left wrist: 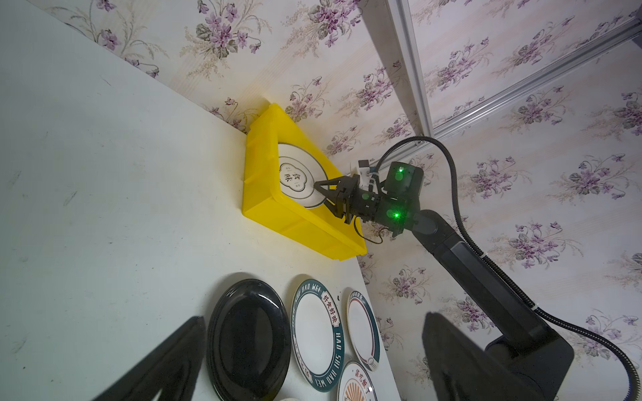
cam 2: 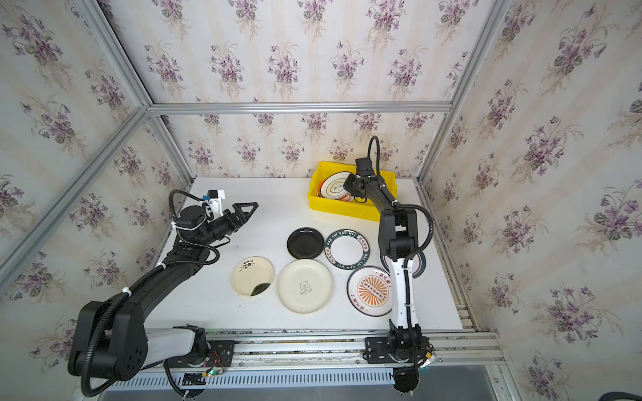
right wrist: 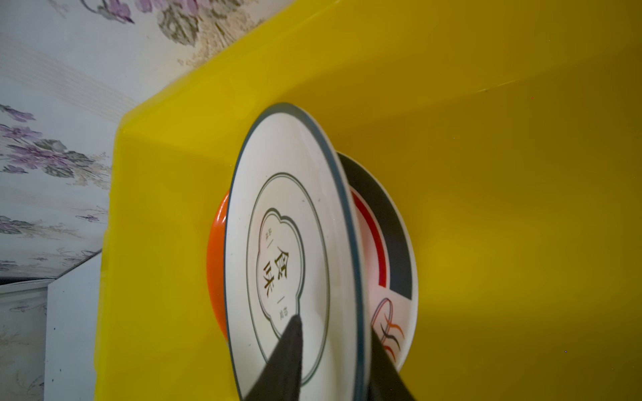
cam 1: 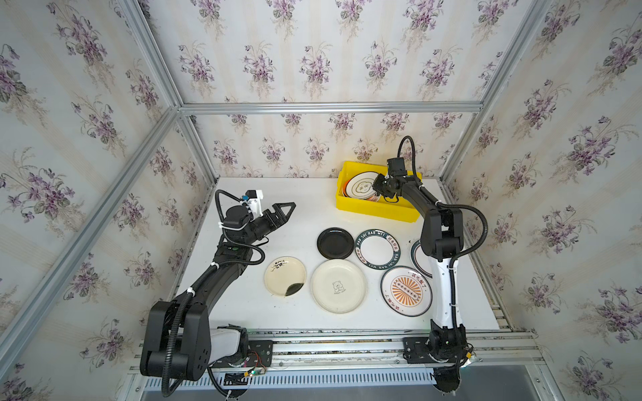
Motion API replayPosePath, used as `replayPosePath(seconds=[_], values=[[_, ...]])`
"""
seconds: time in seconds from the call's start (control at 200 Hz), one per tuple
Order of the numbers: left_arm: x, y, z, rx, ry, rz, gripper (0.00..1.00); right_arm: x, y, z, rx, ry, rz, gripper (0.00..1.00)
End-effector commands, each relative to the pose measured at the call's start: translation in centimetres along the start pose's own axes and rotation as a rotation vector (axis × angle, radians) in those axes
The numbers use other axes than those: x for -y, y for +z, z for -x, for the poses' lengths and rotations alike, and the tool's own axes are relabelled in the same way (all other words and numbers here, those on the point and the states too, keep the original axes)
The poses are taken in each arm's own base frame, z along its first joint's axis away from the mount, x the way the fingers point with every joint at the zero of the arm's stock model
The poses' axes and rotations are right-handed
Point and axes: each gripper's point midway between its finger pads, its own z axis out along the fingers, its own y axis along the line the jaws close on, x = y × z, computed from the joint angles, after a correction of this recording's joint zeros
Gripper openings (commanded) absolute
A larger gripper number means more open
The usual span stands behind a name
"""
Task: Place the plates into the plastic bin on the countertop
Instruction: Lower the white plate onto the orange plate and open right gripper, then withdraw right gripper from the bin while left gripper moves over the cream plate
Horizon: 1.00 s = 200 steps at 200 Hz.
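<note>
Right gripper straddles the rim of the grey-edged white round plate dead ahead, tilted in the bright yellow plastic bin; pinching or parted, can't tell.

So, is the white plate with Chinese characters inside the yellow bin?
Inside: the plate sits within the bin atop other plates, right gripper straddling its rim.

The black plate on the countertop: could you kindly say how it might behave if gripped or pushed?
The black plate is probably stiff: its rim keeps a clean round shape. Its glossy face may be slippery. Lying flat on the countertop, it would likely slide, not roll.
</note>
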Motion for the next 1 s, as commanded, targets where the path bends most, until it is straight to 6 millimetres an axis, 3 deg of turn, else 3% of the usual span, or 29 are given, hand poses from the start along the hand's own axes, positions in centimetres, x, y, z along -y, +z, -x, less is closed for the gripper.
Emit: replayPosePath(seconds=[0.0, 0.195, 0.255, 0.395, 0.5, 0.53, 0.62, 0.795, 0.995], values=[[0.7, 0.0, 0.4, 0.009, 0.020, -0.020, 0.99, -0.4, -0.2, -0.3, -0.027, -0.035, 0.004, 0.45], [0.3, 0.1, 0.3, 0.012, 0.023, 0.029, 0.99, -0.6, -1.2, 0.1, -0.016, -0.079, 0.000, 0.64], [0.0, 0.0, 0.2, 0.007, 0.020, 0.050, 0.99, -0.5, -1.7, 0.4, -0.008, -0.095, -0.015, 0.81], [-0.1, -0.3, 0.1, 0.004, 0.014, 0.068, 0.99, 0.2, -3.2, 1.0, 0.009, -0.132, -0.077, 0.96], [-1.6, -0.6, -0.5, -0.004, -0.010, 0.142, 0.99, 0.5, -4.3, 1.4, 0.024, -0.168, -0.108, 0.98], [-0.9, -1.3, -0.2, 0.014, 0.008, 0.135, 0.99, 0.4, -4.7, 1.5, 0.033, -0.178, -0.111, 0.99], [-1.7, -1.9, -0.7, 0.013, -0.002, 0.183, 0.99, 0.3, -6.4, 2.1, 0.068, -0.204, -0.123, 0.99], [-2.2, -3.5, -1.6, 0.019, -0.018, 0.233, 0.99, -0.5, -11.3, 3.1, 0.190, -0.242, -0.095, 0.99], [-3.2, -5.7, -3.2, 0.006, -0.040, 0.314, 0.99, -1.5, -16.7, 1.7, 0.253, -0.288, -0.012, 0.99]])
